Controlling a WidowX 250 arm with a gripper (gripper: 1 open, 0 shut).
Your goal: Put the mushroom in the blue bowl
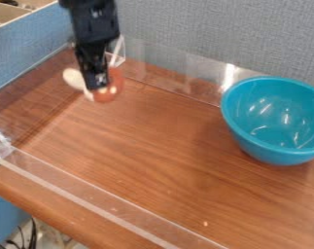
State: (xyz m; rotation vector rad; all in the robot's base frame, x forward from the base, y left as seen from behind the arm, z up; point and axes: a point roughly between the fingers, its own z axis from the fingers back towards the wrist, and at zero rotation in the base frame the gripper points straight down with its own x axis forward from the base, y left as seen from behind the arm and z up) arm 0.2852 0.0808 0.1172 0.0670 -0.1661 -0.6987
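Fingers (97, 70) clamped on the mushroom (102, 88), our gripper (98, 80) hangs at the table's (146, 156) far left. We judge the carry should stay high enough to clear the blue bowl's (273, 119) near rim. Open wood lies between; clear side walls (68, 195) hem the edges.

This looks like a lab or office test bench rather than a home. A wooden tabletop (159, 146) is fenced by low clear acrylic walls (186, 68), forming a bounded work area. Behind it, across the upper right of the frame, stands a grey fabric partition panel (237, 34) of the office-cubicle kind. At the upper left sits a blue-grey box-like bin (23, 44).
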